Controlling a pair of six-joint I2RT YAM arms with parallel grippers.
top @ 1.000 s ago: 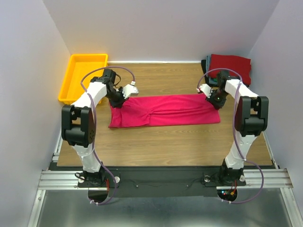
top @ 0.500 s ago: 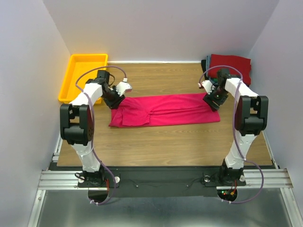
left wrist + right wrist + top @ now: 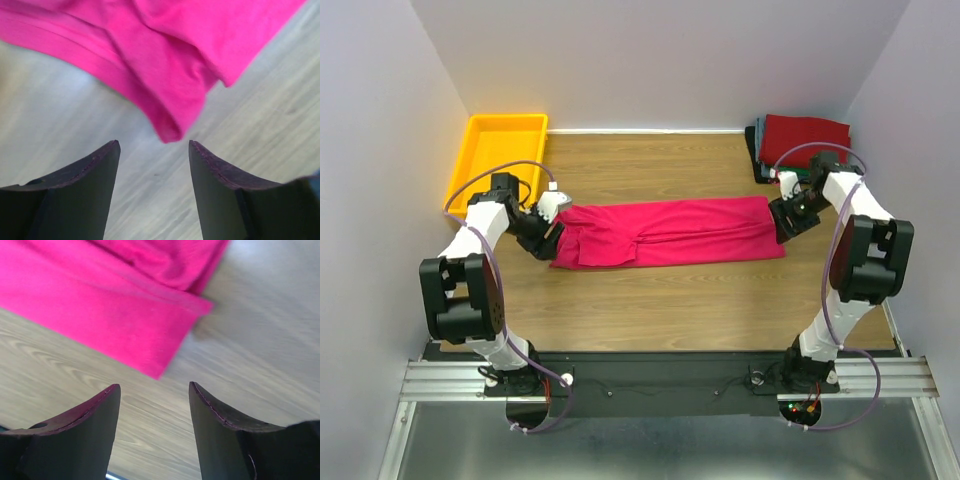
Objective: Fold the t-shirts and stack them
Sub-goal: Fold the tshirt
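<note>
A crimson t-shirt [image 3: 665, 232] lies on the wooden table as a long folded strip running left to right. My left gripper [image 3: 546, 236] is low at its left end, open. In the left wrist view my left gripper [image 3: 154, 145] has only bare table between its fingers, and the shirt's folded corner [image 3: 170, 125] lies just ahead. My right gripper [image 3: 788, 222] sits at the strip's right end, also open. The right wrist view shows my right gripper [image 3: 154, 386] over bare wood, just short of the shirt's corner [image 3: 160, 371]. At the back right, folded t-shirts [image 3: 805, 138] are stacked, dark red on top.
A yellow plastic tray [image 3: 480, 180] stands at the back left, just behind my left arm. White walls close in the table [image 3: 650, 300] on three sides. The folded stack lies close behind my right arm.
Both grippers have opened and let go of the crimson shirt's ends. The left one has drawn back leftward and the right one rightward, off the cloth. The shirt lies still.
</note>
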